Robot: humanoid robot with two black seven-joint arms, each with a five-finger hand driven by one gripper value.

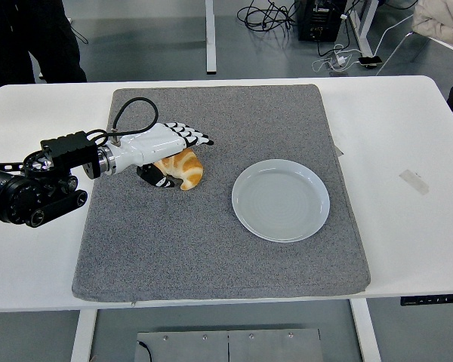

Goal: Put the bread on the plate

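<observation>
A grey mat (219,226) covers the middle of the white table (408,241), and everything that matters sits on it. The plate (281,200), pale blue-grey and round, lies flat on the mat's right half, with nothing on it.

The bread (186,169), a golden croissant, lies on the mat to the left of the plate, clearly apart from its rim. It rests on the mat surface, its curved end pointing down toward the near edge.

The left hand (164,145) reaches in from the left of the plate, white-shelled with black-tipped fingers (197,138), on a black arm (38,185) that crosses the table's left side. The hand sits over the far-left part of the bread, its fingers stretched out side by side across the top of the croissant, pointing toward the plate. The thumb (157,176) curls low on the bread's left side, at mat level, so the bread lies between thumb and fingers. The fingers are not wrapped tight around it; whether they press on the crust cannot be told from this view. A black cable (128,113) loops up from the wrist.

The right hand is out of view.

Beyond the plate, past the table's far edge, a person's dark clothing (30,38) shows at the top left, and cables (287,15) lie on the floor.
</observation>
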